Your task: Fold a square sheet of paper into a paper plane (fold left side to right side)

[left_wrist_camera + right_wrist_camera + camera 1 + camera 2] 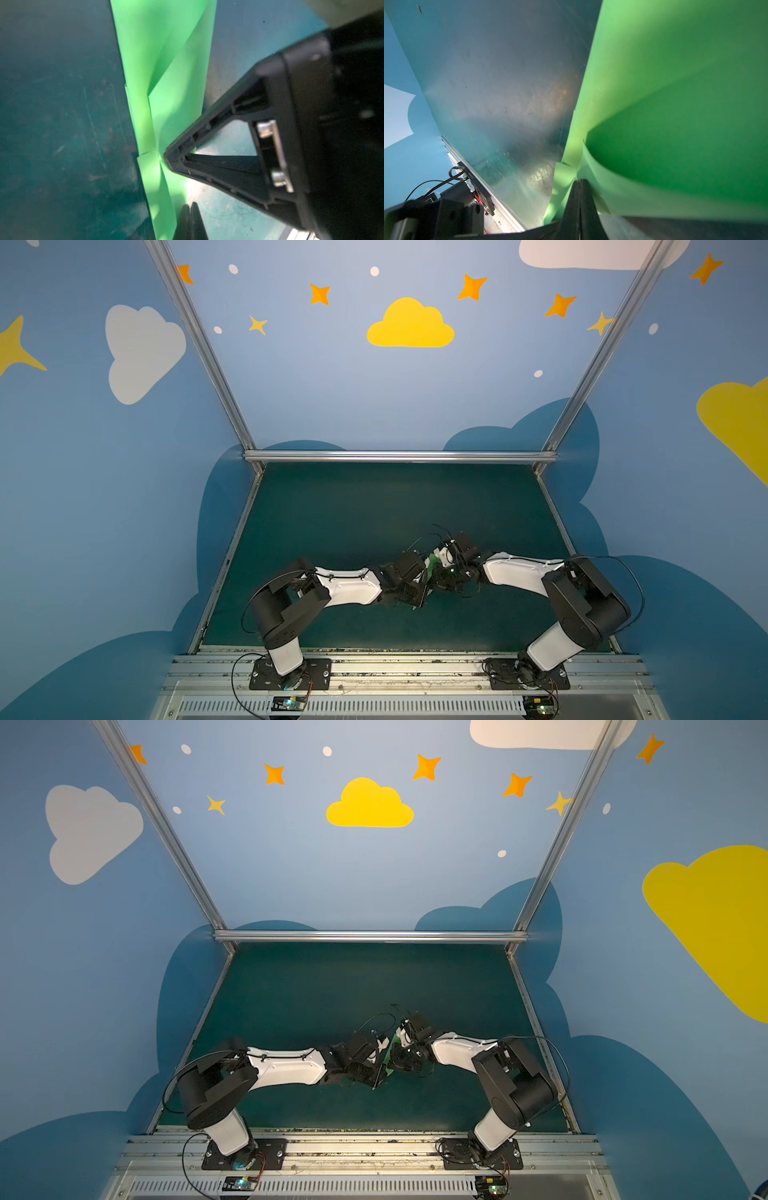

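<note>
The square sheet of paper (166,62), bright green and folded into several flaps, lies on the dark teal mat (374,506). In both top views only a sliver of the sheet (432,561) (390,1053) shows between the two wrists mid-table. My right gripper (580,181) is shut on the sheet, and creases fan out from its pinching tips (166,156). My left gripper (190,204) is shut, its fingers pressed together right beside the sheet's lower edge. No green shows between them. No finished paper plane is in view.
Both arms reach inward and almost touch over the mat's middle (419,572). Aluminium rails frame the mat at the back (399,456) and the front (399,668). Blue painted walls close in the sides.
</note>
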Controlling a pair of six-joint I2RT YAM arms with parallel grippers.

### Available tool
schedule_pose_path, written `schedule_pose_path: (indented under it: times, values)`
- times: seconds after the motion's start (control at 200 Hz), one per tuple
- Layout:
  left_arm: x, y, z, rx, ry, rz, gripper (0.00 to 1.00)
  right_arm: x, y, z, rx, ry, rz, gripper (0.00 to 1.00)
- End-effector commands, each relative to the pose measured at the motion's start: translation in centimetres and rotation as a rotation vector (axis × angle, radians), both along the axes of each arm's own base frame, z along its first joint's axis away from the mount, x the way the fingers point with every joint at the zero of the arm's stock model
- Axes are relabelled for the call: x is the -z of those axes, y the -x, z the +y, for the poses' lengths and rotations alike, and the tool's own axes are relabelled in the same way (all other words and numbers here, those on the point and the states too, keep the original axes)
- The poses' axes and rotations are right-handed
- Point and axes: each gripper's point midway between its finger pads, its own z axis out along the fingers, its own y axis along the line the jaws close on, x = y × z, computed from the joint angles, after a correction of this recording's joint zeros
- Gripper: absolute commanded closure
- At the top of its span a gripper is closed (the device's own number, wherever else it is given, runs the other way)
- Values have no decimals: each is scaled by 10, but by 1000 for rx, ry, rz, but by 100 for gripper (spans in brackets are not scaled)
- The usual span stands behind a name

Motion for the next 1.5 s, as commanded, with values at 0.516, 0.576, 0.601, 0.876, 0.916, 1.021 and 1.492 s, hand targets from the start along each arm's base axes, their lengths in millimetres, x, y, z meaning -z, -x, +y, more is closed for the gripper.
schedule_pose_path:
  times: [0.516,0.576,0.601,0.876,0.916,1.021,1.492]
  values:
    - [27,5,11,1,-63,32,97,29,17,-17,9,104,70,100]
    - [29,6,14,-5,-65,35,96,29,17,-17,9,105,71,100]
    - [30,7,15,-6,-66,35,96,29,17,-18,8,106,71,100]
    - [27,10,27,-36,-67,27,96,31,18,-21,10,118,72,100]
    - [26,10,29,-40,-65,28,96,32,19,-21,11,120,72,100]
    - [25,7,35,-63,-76,8,96,32,18,-21,11,119,72,100]
    - [37,13,78,-165,-105,46,96,33,19,-23,15,130,75,100]
